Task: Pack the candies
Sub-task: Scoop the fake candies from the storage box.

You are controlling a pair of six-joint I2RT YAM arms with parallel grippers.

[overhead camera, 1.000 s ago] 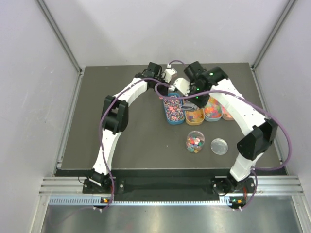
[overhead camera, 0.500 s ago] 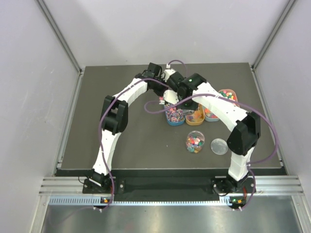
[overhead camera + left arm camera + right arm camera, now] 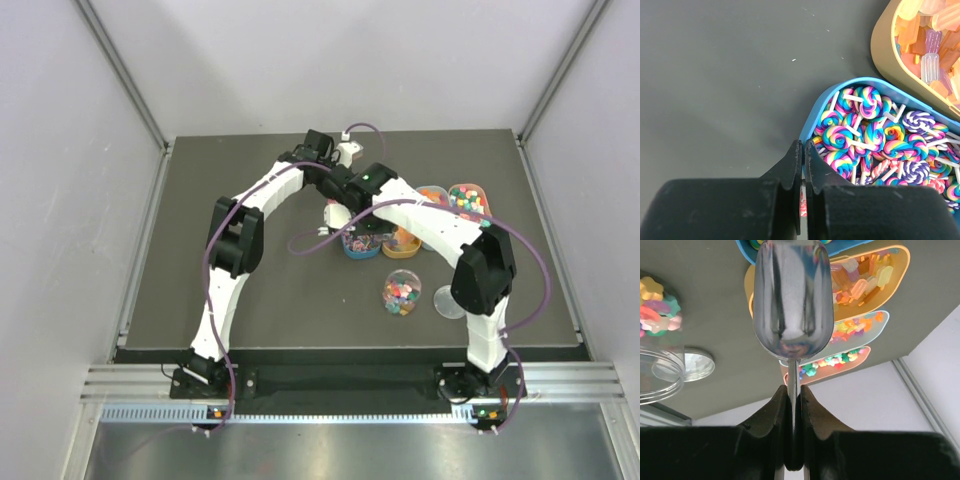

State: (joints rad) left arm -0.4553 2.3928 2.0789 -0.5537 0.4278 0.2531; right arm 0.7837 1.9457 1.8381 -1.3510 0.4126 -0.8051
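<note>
L gripper (image 3: 803,152): jaws together, nothing seen betw them, at the far-end rim of the blue tray (image 3: 809,120).

Blue tray: packed w/ swirl-lolly candies (image 3: 865,135), heaped to the rim.

R gripper (image 3: 793,395): clamped on the handle of the scoop (image 3: 792,295). Bowl points out over the blue tray's edge. No candy on the face that shows.

Tan tray (image 3: 879,55), touching the blue one: ice-lolly shapes, plenty in it.

Jar (image 3: 401,293): upright on table (image 3: 250,250), nearer the arm bases, apart from the trays. Mixed colours inside. Exact fill level cannot tell.

Two far trays (image 3: 483,195): both stocked.

Lid (image 3: 699,365): off, flat beside the jar.

Est: partway. Some candy is packed. Left to do: more scoops, prob lollies next, then lid on.
</note>
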